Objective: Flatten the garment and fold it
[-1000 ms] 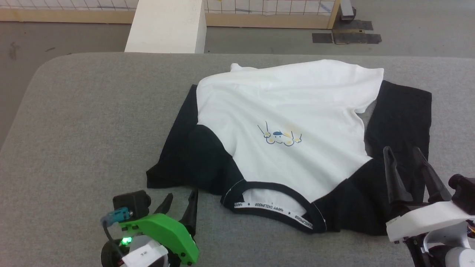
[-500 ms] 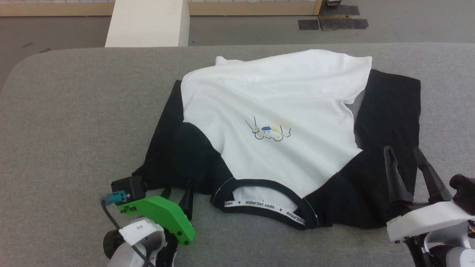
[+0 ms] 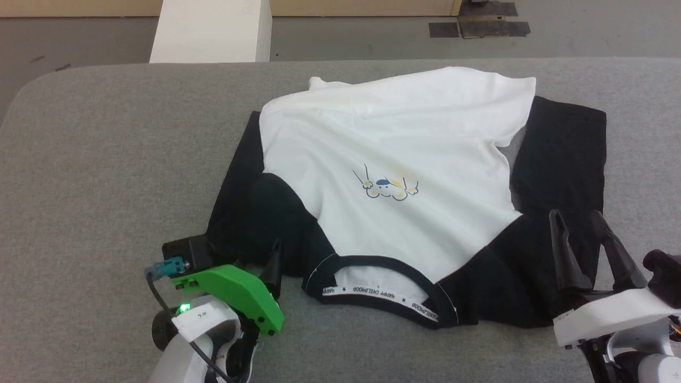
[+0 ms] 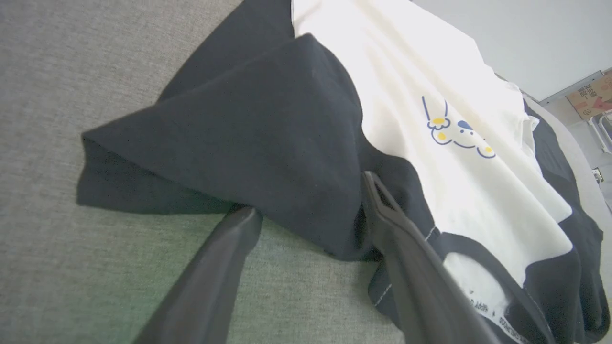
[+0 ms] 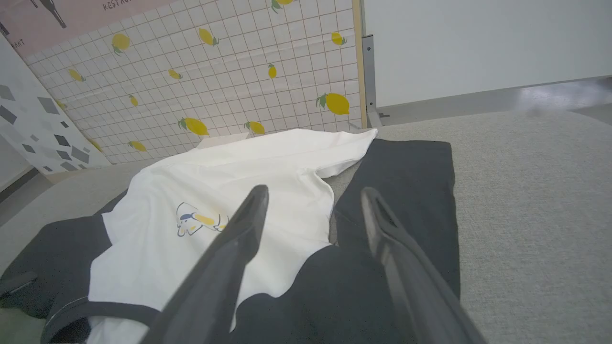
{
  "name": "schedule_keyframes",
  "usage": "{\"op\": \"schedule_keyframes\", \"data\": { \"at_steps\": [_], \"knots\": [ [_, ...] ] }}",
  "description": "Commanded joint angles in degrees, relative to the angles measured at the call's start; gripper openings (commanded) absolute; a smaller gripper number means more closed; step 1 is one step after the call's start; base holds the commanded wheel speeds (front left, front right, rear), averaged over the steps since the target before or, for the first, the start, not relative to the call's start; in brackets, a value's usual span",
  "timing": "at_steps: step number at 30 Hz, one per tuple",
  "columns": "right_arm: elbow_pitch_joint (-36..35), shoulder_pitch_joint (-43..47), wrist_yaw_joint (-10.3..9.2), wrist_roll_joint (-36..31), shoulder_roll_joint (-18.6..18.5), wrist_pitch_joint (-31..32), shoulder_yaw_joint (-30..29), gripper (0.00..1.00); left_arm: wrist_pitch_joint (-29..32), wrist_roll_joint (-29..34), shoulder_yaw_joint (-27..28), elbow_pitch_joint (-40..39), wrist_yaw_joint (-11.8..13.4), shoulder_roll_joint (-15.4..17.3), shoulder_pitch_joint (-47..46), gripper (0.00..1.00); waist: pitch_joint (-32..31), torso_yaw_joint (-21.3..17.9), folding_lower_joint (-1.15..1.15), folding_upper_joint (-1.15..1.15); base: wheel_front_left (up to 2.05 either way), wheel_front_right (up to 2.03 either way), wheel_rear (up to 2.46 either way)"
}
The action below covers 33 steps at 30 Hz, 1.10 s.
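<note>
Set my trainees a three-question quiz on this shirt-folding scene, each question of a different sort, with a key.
1. True or false: the left claw is shut on the garment.
2. The neckband lies: A at the edge nearest the robot; B at the edge farthest from the robot; C tucked out of sight.
3. Fill in: the cartoon print sits on the ___ part of the garment.

Key: 1 false, it is open at the black sleeve's edge; 2 A; 3 white.
</note>
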Motion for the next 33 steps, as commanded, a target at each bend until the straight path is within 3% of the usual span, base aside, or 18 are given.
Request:
{"op": "schedule_keyframes", "data": {
  "at_steps": [1, 4, 5, 7, 8, 15, 24, 33],
  "knots": [
    [0.13, -0.65, -0.09, 0.48, 0.06, -0.43, 0.02, 1.00, -0.59, 0.74, 0.16, -0.52, 0.10, 0.47, -0.42, 1.00, 0.00, 0.10, 0.00, 0.42, 0.00, 0.00, 0.00],
    [0.19, -0.70, -0.09, 0.48, 0.06, -0.40, 0.14, 1.00, -0.74, 1.15, 0.34, -0.61, 0.33, 1.23, -0.27, 0.98, 0.07, 0.19, 0.00, 0.42, 0.00, 0.00, 0.00],
    [0.19, -0.77, -0.09, 0.47, 0.06, -0.38, 0.21, 1.00, -0.82, 1.10, 0.41, -0.57, 0.31, 1.29, -0.30, 0.73, 0.10, 0.19, 0.00, 0.42, 0.00, 0.00, 0.00],
    [0.16, -0.92, -0.09, 0.47, 0.06, -0.35, 0.34, 1.00, -1.01, 0.92, 0.55, -0.45, 0.25, 1.32, -0.40, 0.14, 0.14, 0.15, 0.00, 0.42, 0.00, 0.00, 0.00],
    [0.11, -0.97, -0.09, 0.45, 0.06, -0.32, 0.42, 1.00, -1.03, 0.98, 0.52, -0.36, 0.26, 1.42, -0.45, 0.00, 0.16, 0.10, 0.00, 0.42, 0.00, 0.00, 0.00],
    [-0.04, -0.38, -0.09, -0.04, 0.06, 1.21, 0.38, 1.00, -0.99, 0.88, 0.42, -0.20, 0.29, 1.95, 0.11, 0.00, 0.01, -0.43, 0.00, 0.42, 0.00, 0.00, 0.00],
    [0.60, 6.92, -0.09, 0.13, 0.06, 14.41, -4.97, 1.00, -1.92, 0.75, 1.21, -2.09, 1.30, 2.89, 3.27, 0.00, -0.13, -0.28, 0.00, 0.42, 0.00, 0.00, 0.00],
    [5.64, 7.38, -0.09, 4.13, 0.06, 18.73, -4.78, 1.00, -1.50, 0.42, 1.41, -3.71, 1.82, 3.44, 3.99, 0.00, 0.54, -0.18, 0.00, 0.42, 0.00, 0.00, 0.00]
  ]
}}
